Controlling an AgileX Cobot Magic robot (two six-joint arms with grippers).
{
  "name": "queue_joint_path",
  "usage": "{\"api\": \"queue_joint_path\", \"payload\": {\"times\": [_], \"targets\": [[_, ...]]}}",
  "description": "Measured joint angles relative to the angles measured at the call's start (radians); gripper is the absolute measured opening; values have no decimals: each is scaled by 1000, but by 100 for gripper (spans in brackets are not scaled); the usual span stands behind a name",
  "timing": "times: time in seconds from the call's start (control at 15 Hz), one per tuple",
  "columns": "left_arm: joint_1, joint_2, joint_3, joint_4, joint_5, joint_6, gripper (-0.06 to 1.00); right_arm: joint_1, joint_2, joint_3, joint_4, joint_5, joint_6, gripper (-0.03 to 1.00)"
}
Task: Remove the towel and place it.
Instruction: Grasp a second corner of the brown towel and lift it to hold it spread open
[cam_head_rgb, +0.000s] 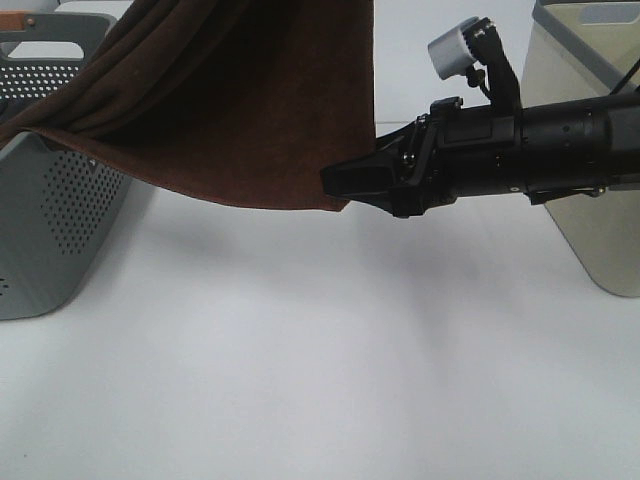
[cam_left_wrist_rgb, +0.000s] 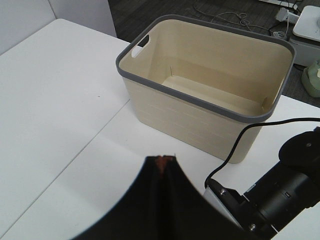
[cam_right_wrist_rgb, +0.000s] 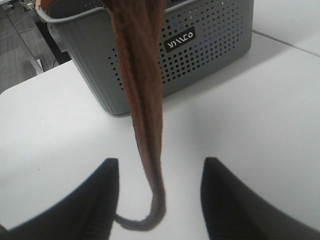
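Two grippers share one dark brown towel (cam_head_rgb: 250, 100) above a white table (cam_head_rgb: 300, 380). The left gripper (cam_left_wrist_rgb: 162, 160), jaws pressed together on a sliver of brown cloth at the tips, holds the upper end out of the overhead camera's sight, while the right gripper (cam_head_rgb: 338, 185) reaches in level from the right to the towel's lowest hanging corner. From the right wrist, that gripper's jaws stand spread, with the towel's bunched edge dangling in the gap and touching neither. The other end of the cloth trails over the rim of the grey perforated basket (cam_head_rgb: 60, 220), so the towel is only partly out. A beige basket (cam_left_wrist_rgb: 200, 125) with a grey rim stands at the right of the overhead view, a likely place to put it. The step in hand appears to be a second grip on the free corner. To do it well, the right jaws should close only once the hem sits deep between the fingers, since limp terry may swing or slip. Both arms could then lift together so the trailing end clears the rim without dragging the basket.
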Motion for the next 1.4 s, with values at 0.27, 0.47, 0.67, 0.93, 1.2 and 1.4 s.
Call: {"api": "queue_joint_path", "payload": {"times": [0.27, 0.47, 0.67, 0.93, 1.2, 1.4], "targets": [[0, 0, 0, 39, -33, -10, 0, 0, 0, 0, 0, -6, 37, 18], [0, 0, 0, 47, -37, -30, 0, 0, -1, -2, 0, -6, 100, 0], [0, 0, 0, 84, -42, -50, 0, 0, -64, -40, -90, -42, 284, 0], [0, 33, 0, 266, -131, -141, 0, 1, -220, -159, -531, -158, 863, 0], [0, 77, 0, 408, -327, -245, 0, 1, -297, -450, -1263, 26, 1691, 0], [0, 21, 0, 426, -365, -258, 0, 1, -299, -723, -1638, 302, 1968, 0]]}}
